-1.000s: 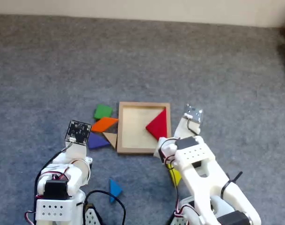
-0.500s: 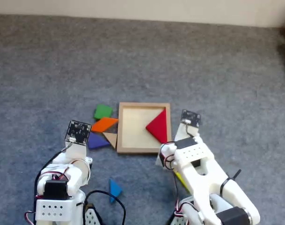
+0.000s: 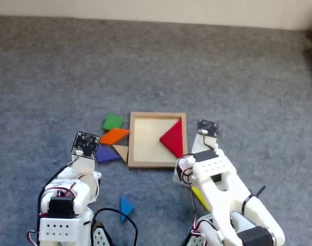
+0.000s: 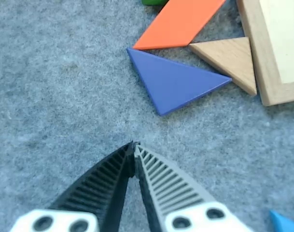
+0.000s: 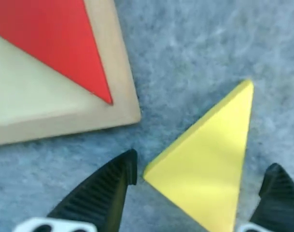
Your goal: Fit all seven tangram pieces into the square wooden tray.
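The right end effector (image 5: pixel 202 166) stands spread astride the yellow triangle (image 5: pixel 204 159), which lies flat on the carpet (image 5: pixel 195 58) just beside a corner of the wooden tray (image 5: pixel 122 96); the piece is judged light, rigid and smooth, best pinched across opposing edges; the left end effector (image 4: pixel 133 147) is pressed together, empty.

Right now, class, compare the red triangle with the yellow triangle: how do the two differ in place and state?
The red triangle lies inside the wooden tray, against its rim; the yellow triangle lies outside it on the grey carpet. The yellow triangle sits between the open fingers of the right gripper; no gripper is at the red triangle. Both lie flat.
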Robot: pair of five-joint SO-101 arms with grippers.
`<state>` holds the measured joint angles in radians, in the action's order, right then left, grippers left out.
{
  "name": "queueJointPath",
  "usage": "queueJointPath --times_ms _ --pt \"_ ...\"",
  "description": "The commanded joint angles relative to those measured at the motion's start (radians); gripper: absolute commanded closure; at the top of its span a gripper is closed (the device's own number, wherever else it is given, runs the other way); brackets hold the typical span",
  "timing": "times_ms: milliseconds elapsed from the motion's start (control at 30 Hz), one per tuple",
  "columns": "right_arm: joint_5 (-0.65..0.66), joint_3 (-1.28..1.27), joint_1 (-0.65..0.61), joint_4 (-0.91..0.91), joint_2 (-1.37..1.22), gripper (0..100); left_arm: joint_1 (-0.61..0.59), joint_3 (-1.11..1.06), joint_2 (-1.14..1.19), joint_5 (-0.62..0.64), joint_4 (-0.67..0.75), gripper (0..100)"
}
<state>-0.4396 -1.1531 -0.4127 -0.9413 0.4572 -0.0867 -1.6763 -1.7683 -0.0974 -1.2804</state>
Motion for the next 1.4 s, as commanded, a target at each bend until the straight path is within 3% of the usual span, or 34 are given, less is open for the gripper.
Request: queueJointPath --times_ms 0,433,667,1100,1367 --pt "0.044 -0.004 -0.001 -0.081 0.016 62.0 0.012 -0.022 -0.019 -0.008 -0.003 99" --pt "0.044 -0.007 -0.001 -0.09 0.016 62.7 0.012 -0.022 -0.019 -0.008 -0.003 99" --pt "0.051 -0.001 0.001 -0.09 0.018 79.6 0.012 -0.022 -0.019 -0.008 -0.003 99" --pt "0.324 0.044 0.182 -0.097 0.03 80.0 0.012 -0.022 -0.019 -0.008 -0.003 99" --pt "0.465 0.124 0.197 -0.097 0.03 80.0 0.012 -0.022 -0.019 -0.008 -0.003 99"
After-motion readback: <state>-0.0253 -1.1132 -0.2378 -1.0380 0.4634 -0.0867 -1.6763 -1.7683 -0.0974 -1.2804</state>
